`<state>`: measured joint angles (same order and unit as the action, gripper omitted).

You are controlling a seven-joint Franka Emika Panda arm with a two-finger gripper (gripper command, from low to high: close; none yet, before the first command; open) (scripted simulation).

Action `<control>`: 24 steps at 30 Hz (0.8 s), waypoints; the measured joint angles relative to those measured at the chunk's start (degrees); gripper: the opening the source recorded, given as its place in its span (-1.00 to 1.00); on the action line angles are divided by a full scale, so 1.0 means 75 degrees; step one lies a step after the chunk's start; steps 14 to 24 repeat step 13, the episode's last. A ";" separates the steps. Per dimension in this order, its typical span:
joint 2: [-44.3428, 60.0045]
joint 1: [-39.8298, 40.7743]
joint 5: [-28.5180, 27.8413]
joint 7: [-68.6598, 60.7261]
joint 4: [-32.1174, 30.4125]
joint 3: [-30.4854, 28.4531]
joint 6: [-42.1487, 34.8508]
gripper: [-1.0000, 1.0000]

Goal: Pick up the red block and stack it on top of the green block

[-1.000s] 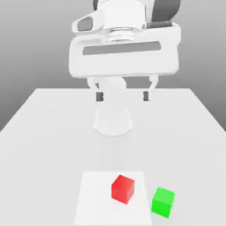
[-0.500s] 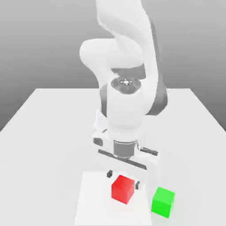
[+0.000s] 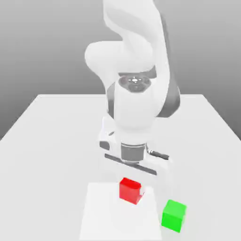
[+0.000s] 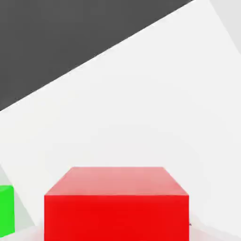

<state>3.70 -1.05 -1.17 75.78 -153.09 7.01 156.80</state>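
Note:
The red block hangs a little above the white mat, gripped under the hand of the white arm. My gripper is shut on it, and one pale finger covers the block's edge on the exterior view's right. The hand view has the red block very close and seen from above. The green block rests on the table to the exterior view's right of the red one, slightly nearer the front edge. A sliver of the green block sits at the border of the hand view.
A white square mat lies on the white table under the red block. The arm's base and body stand behind the blocks, over the table's middle.
The arm came down from high above the table to the red block. Its fingers closed around the block, and the block has since risen a little off the mat. The green block has not moved.

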 joint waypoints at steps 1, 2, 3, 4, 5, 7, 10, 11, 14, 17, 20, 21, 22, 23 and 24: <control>-0.0009 -0.0164 -0.0001 -0.0317 0.0178 0.0114 -0.0189 -1.00; -0.0004 -0.0321 -0.0008 -0.0646 0.0368 0.0231 -0.0376 -1.00; 0.0008 -0.0479 -0.0018 -0.0983 0.0564 0.0348 -0.0562 -1.00; 0.0024 -0.0635 -0.0030 -0.1319 0.0762 0.0463 -0.0745 -1.00; 0.0135 -0.0694 -0.0080 -0.1504 0.0894 0.0512 -0.0768 -1.00; 0.0563 -0.0738 -0.0280 -0.1525 0.1011 0.0482 -0.0465 -1.00; 0.1314 -0.0875 -0.0628 -0.1322 0.1076 0.0294 0.0206 1.00; 0.1314 -0.0875 -0.0628 -0.1322 0.1076 0.0294 0.0206 1.00; 0.1314 -0.0875 -0.0628 -0.1322 0.1076 0.0294 0.0206 1.00; 0.1314 -0.0875 -0.0628 -0.1322 0.1076 0.0294 0.0206 1.00; 0.1314 -0.0875 -0.0628 -0.1322 0.1076 0.0294 0.0206 1.00; 0.1314 -0.0875 -0.0628 -0.1322 0.1076 0.0294 0.0206 1.00; 0.1314 -0.0875 -0.0628 -0.1322 0.1076 0.0294 0.0206 1.00; 0.1314 -0.0875 -0.0628 -0.1322 0.1076 0.0294 0.0206 1.00; 0.1314 -0.0875 -0.0628 -0.1322 0.1076 0.0294 0.0206 1.00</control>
